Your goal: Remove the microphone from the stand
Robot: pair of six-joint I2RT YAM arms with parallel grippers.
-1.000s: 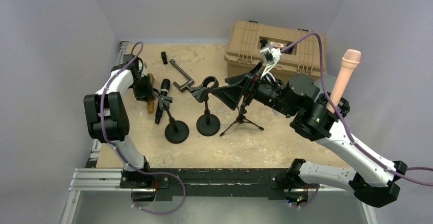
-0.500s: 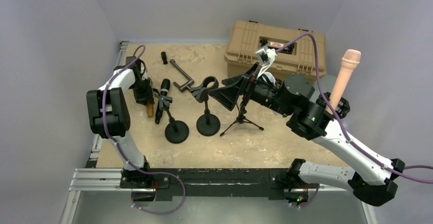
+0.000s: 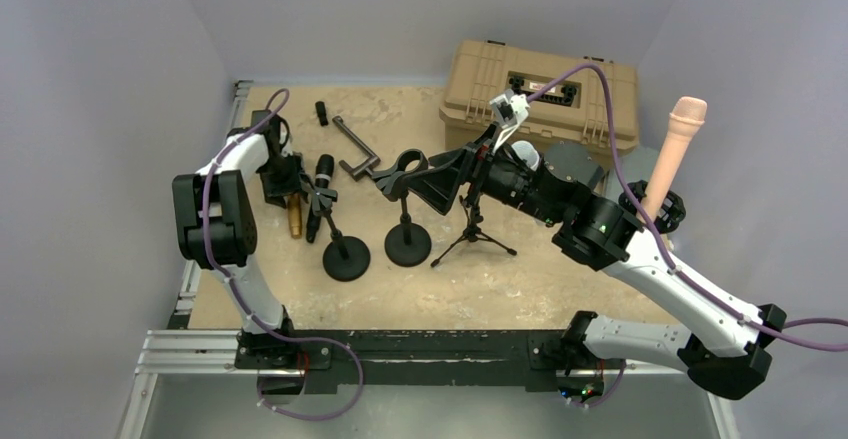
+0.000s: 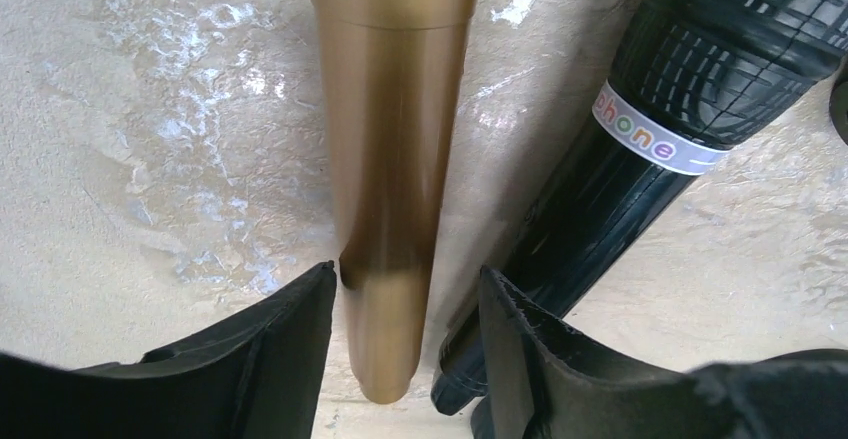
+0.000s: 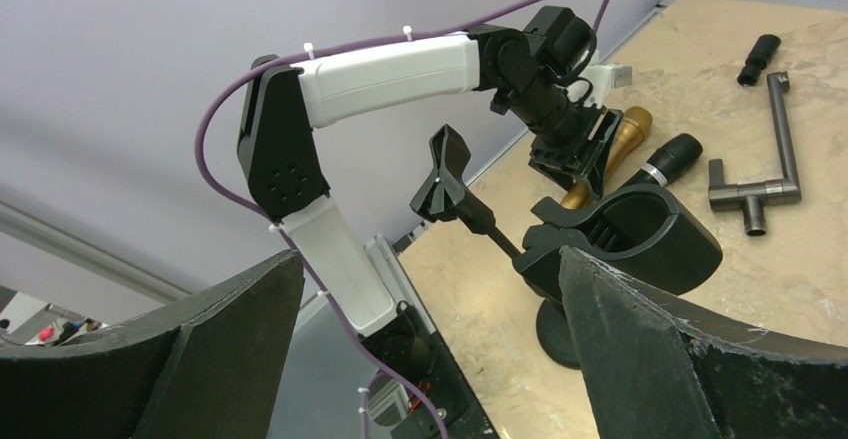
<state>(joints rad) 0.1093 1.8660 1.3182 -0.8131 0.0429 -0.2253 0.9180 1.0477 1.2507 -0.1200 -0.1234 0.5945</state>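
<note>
left gripper [image 4: 405, 284]: fingers part open, straddling the tail of the gold microphone [image 4: 390, 159]. Left finger is just beside it and right finger stands off, so no grip.
gold microphone: lies flat on the table [image 3: 450, 289] at the far left, off any stand. Reads as the task's thing. Can't tell whether it's just been set down or is about to be picked up.
black microphone [image 4: 600, 209]: just right of the gold one, its tail reaching in under the right finger. Can't tell from above whether a clip holds it.
left stand [image 3: 345, 257]: its small clip [image 5: 445, 171] looks empty in the right wrist view, so removal is probably done.
right gripper [image 5: 430, 259]: fingers spread wide, holding nothing, in the air by the middle stand [image 5: 625, 234] with its big empty clip. Likely parked clear of the left arm.
pink microphone [image 3: 678, 149]: upright at the right, well apart from both grippers.
risk: closing the left fingers could nip the black tail too.
</note>
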